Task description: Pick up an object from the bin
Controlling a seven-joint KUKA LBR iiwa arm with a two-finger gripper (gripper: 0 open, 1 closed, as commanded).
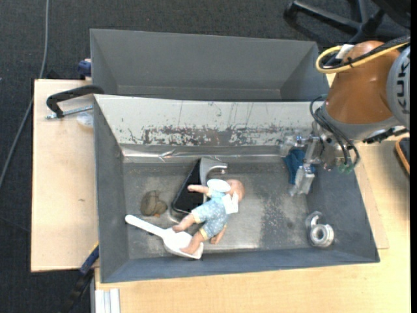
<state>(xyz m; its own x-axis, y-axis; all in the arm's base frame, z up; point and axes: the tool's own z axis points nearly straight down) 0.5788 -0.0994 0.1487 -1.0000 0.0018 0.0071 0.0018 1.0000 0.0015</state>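
Well to the right of the doll [214, 212], the gripper [301, 186] hangs low in the bin [273, 217], near its right wall; whether it is spread or pressed together I cannot tell, and a blue object shows at its fingers. Next nearest to it is a silvery metal ring [320, 231], further right of the doll and toward the front corner, apart from the gripper. Just left of the doll lie a black flat thing [187, 191], a brown lump [154, 203] and a white spoon [164, 235], the spoon touching the doll's legs.
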